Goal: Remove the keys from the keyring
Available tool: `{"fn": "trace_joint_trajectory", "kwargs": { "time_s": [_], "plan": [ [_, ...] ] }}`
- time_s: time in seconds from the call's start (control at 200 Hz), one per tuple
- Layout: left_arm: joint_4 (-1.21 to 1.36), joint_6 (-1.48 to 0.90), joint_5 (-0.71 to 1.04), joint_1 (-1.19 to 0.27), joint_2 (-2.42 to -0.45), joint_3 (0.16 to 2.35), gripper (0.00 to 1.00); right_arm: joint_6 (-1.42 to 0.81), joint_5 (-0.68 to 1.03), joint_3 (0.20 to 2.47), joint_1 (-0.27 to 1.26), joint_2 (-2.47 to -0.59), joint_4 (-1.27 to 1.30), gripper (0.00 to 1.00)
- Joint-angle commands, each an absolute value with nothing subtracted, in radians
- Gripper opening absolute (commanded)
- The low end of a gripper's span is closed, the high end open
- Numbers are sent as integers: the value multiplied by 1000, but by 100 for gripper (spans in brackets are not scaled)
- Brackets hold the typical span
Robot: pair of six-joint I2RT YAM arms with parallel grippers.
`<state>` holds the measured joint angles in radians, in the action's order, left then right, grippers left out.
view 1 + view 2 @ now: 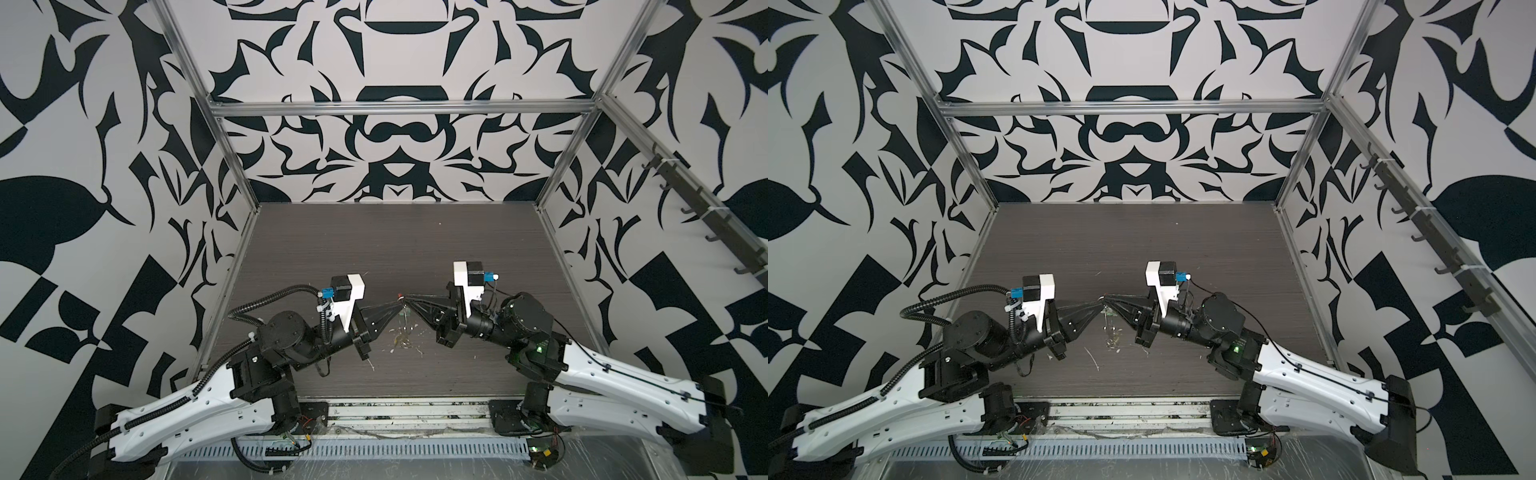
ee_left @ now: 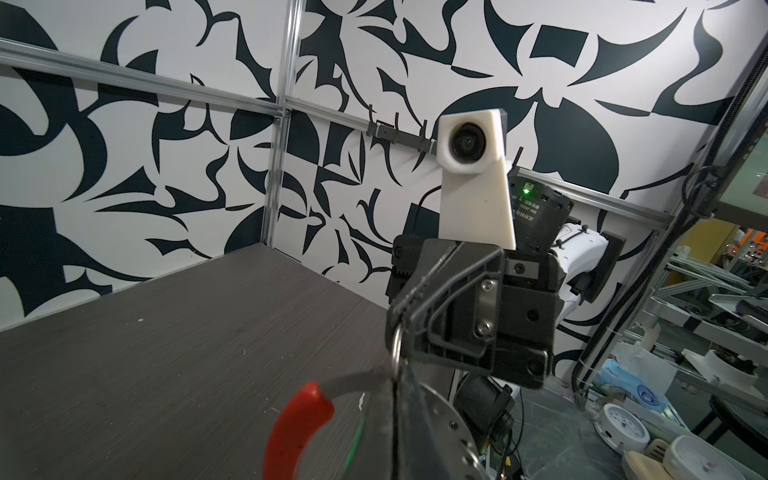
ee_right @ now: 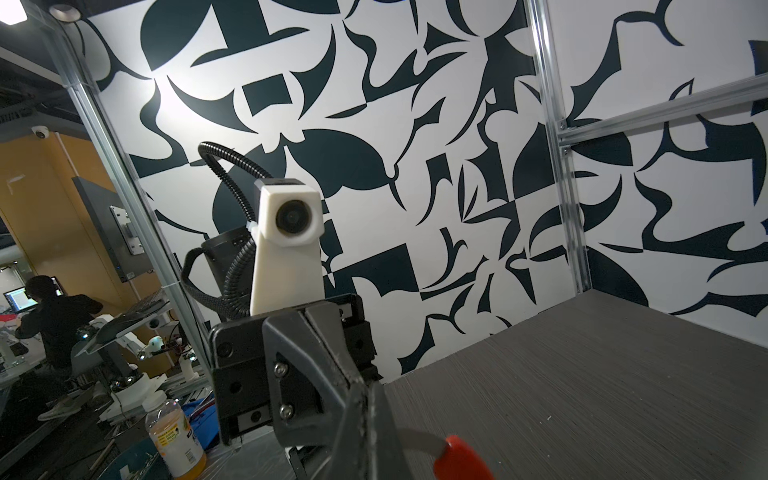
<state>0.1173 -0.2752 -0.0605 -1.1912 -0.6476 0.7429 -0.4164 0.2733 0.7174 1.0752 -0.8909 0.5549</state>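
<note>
Top views: both arms angle inward, jaws meeting (shut) at keyring (image 1: 400, 296).

The desk (image 1: 374, 249) (image 1: 1121, 249) is a dark grey wood-grain top filling the lower middle in both top views. Just below the frame's centre a small silvery and yellowish cluster (image 1: 402, 340) (image 1: 1111, 342) hangs over it from the jaws, too small to make out. White flecks (image 1: 371, 365) (image 1: 1092, 359) lie scattered on the desk; one lone speck (image 1: 441, 223) sits near the far edge.
</note>
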Motion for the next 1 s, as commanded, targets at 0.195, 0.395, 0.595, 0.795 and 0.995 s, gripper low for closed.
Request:
{"fn": "trace_joint_trajectory", "kwargs": {
  "time_s": [0.195, 0.395, 0.595, 0.795, 0.995],
  "plan": [
    [120, -264, -41, -1193, -665, 750, 11, -465, 302, 691, 1087, -899, 588, 0],
    [134, -264, -36, -1193, -677, 751, 10, -469, 301, 686, 1087, -892, 597, 0],
    [119, -276, -56, -1192, -683, 763, 0, -480, 299, 680, 1086, -889, 595, 0],
    [-35, -324, -113, -1192, -714, 851, 0, -461, 253, 698, 1086, -829, 450, 11],
    [-249, -378, -117, -1192, -791, 973, 0, -421, 99, 660, 1086, -661, 272, 31]
  ]
}}
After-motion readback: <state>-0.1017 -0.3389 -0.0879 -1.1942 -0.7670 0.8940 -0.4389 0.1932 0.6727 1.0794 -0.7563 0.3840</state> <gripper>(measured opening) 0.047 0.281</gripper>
